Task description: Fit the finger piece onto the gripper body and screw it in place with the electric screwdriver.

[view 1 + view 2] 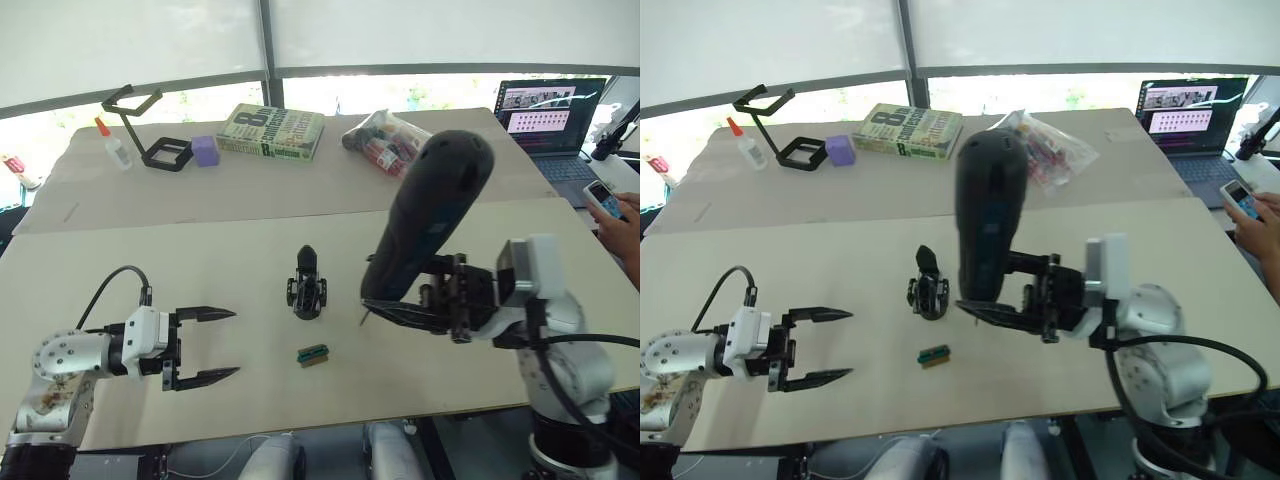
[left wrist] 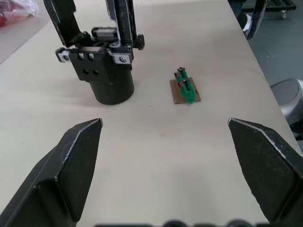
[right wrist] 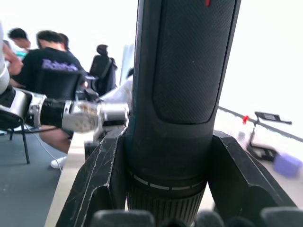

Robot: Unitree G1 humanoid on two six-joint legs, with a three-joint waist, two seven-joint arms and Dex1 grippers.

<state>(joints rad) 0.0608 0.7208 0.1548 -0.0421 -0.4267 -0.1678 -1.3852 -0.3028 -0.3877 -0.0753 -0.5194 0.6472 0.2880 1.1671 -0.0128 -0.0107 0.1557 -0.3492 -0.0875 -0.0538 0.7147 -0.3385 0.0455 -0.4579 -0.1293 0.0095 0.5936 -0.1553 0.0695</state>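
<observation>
The gripper body [image 1: 307, 287] stands upright at the middle of the table, a round black base with a pointed finger on top. In the left wrist view the gripper body [image 2: 108, 71] carries two black fingers; I cannot tell whether one is the finger piece. My right gripper [image 1: 376, 302] is shut on the electric screwdriver [image 1: 430, 220], holding it upright and tilted just right of the body, bit end down. In the right wrist view the fingers [image 3: 102, 179] clamp the screwdriver [image 3: 180, 94]. My left gripper [image 1: 225, 345] is open above the table, left of the body.
A small green-and-brown block [image 1: 313, 354] lies in front of the body. At the back stand a book [image 1: 272, 131], a purple block [image 1: 205, 150], a glue bottle [image 1: 112, 142], a black frame [image 1: 150, 125], a bag of markers [image 1: 385, 140] and a laptop [image 1: 550, 115]. A person's hand [image 1: 622, 222] with a phone is at the right edge.
</observation>
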